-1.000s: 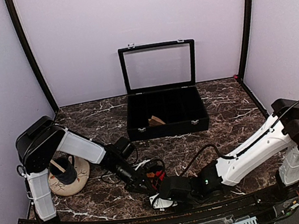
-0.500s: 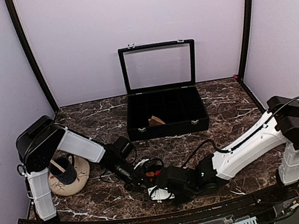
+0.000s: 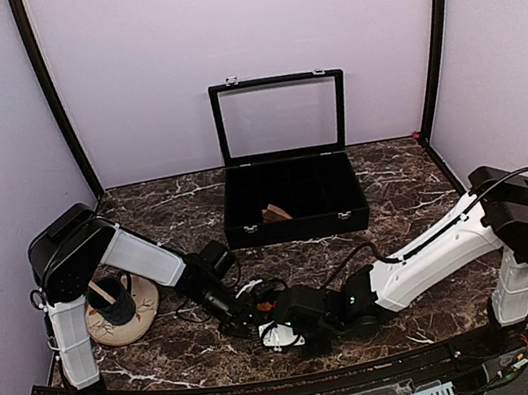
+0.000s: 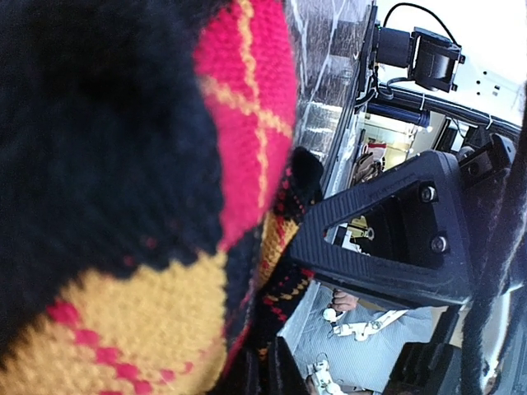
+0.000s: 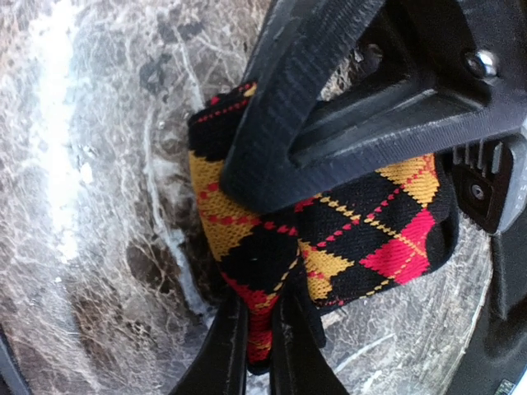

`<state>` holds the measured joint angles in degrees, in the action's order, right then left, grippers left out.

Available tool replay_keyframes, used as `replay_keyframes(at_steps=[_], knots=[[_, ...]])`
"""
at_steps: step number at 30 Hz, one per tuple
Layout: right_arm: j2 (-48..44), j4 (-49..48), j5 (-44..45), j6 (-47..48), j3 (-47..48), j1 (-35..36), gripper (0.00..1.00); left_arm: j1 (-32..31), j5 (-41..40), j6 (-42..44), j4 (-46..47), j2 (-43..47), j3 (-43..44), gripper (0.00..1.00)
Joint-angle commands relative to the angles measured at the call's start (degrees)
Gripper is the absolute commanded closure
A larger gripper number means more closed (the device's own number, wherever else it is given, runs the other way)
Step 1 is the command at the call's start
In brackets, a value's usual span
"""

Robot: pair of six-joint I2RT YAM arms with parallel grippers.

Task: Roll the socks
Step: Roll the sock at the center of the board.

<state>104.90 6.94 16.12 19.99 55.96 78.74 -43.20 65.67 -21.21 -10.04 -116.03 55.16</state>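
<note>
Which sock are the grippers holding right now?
The red-and-black argyle sock, pinched by the left gripper and right gripper; the plain tan sock lies in the black case.

Argyle sock (image 5: 394, 247) between black fingers (image 5: 329, 107), on marble table (image 5: 99, 206).

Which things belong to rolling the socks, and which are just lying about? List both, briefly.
Job in hand: argyle sock, pinched by the left gripper and the right gripper.

Lying about: open black case at the back; tan disc with a dark cup on it, by the left arm.
</note>
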Motion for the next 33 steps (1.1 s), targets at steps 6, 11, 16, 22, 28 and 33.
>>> replay_keyframes(at_steps=[6, 11, 16, 22, 28, 33], knots=[[3.66, 11.67, -13.90, -4.79, 4.48, -4.47, 0.95, 1.78, -14.19, -3.61, 0.91, 6.55, -2.92, 0.64], [5.33, 15.73, -19.45, -7.23, 7.75, -5.83, 0.96, 2.56, -20.16, -6.61, 3.41, 11.82, -4.90, 0.60], [5.93, 18.04, -25.15, -10.12, 9.66, -7.83, 0.96, 2.57, -26.13, -9.49, 6.96, 16.71, -8.19, 0.59], [7.45, 21.93, -33.20, -12.83, 13.44, -10.81, 0.96, 2.54, -34.73, -13.98, 13.67, 25.69, -16.30, 0.59], [9.33, 24.34, -41.64, -14.45, 15.06, -13.66, 0.96, 1.17, -43.75, -15.57, 18.28, 36.63, -23.24, 0.59], [11.46, 25.32, -47.03, -15.40, 16.00, -16.12, 0.95, -2.99, -50.10, -13.00, 18.29, 41.55, -24.13, 0.59]])
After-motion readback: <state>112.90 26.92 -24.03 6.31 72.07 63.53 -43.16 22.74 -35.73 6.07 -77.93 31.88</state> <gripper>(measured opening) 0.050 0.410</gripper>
